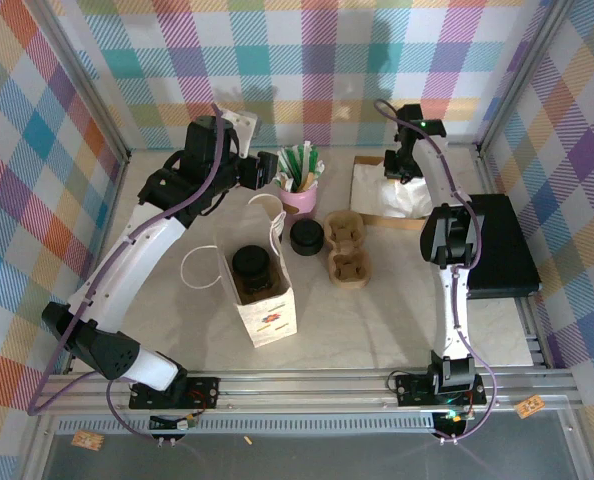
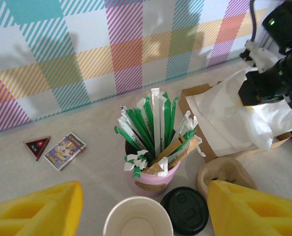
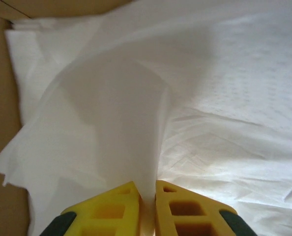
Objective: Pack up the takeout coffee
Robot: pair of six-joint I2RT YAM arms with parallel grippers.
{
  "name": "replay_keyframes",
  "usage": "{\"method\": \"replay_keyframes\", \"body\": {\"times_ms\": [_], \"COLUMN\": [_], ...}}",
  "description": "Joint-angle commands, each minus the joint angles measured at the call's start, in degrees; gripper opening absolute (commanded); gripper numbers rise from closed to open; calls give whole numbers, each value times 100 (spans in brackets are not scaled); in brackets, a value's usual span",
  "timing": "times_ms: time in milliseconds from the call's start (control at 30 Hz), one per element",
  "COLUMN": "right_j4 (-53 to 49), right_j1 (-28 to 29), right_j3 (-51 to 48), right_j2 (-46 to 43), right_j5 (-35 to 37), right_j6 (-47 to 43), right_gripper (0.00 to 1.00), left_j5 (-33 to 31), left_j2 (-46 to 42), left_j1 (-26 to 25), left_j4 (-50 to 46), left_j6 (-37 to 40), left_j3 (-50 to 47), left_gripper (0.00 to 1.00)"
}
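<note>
The takeout coffee (image 1: 255, 265) stands inside an open white paper bag (image 1: 269, 318) at the table's middle, its black lid facing up. My left gripper (image 1: 264, 172) hovers behind the bag, beside a pink cup of wrapped straws (image 1: 299, 185). In the left wrist view the left gripper (image 2: 143, 189) is open, with a lidless paper cup (image 2: 140, 217) and a black lid (image 2: 187, 209) below its yellow fingers (image 2: 251, 206). My right gripper (image 1: 397, 165) is at the back right, over a napkin box. In its wrist view the right gripper (image 3: 147, 196) is shut on a fold of white napkin (image 3: 136, 123).
A brown pulp cup carrier (image 1: 345, 247) lies right of the black lids (image 1: 306, 236). The cardboard box of napkins (image 1: 389, 192) sits behind it. A black tray (image 1: 502, 245) lies at the right edge. Small cards (image 2: 63, 150) lie near the back wall.
</note>
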Motion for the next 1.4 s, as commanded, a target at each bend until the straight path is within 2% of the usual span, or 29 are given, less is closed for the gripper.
{"method": "replay_keyframes", "body": {"times_ms": [0, 133, 433, 700, 833, 1000, 1167, 1267, 1367], "right_j4": [-63, 21, 233, 724, 941, 1686, 2921, 3881, 5041], "right_j1": [42, 43, 39, 33, 36, 104, 518, 811, 965], "right_j3": [22, 3, -245, -853, -920, -1494, -2653, -3400, -4365], "right_j2": [-411, -616, -986, -1500, -1785, -2617, -3945, -4802, -5712], "right_j5": [15, -97, -699, -946, -1225, -1978, -1723, -1598, -1530], "right_j6": [91, 78, 206, 311, 401, 724, 717, 688, 972], "right_gripper": [12, 11, 0, 0, 0, 0, 0, 0, 0], "left_j5": [123, 165, 164, 27, 219, 766, 1640, 2462, 3682], "left_j2": [-151, -170, -358, -586, -629, -109, 741, 991, 982], "left_j1": [-39, -39, -38, -39, -86, -463, -1103, -1375, -1502], "left_j4": [83, 74, 185, 220, 293, 101, 23, 671, 2219], "left_j6": [50, 12, -284, -496, -377, -130, -455, -1173, -2111], "left_j3": [82, 81, -76, -179, -94, 750, 2084, 2242, 1712], "left_gripper": [67, 67, 67, 67, 68, 70, 75, 76, 76]}}
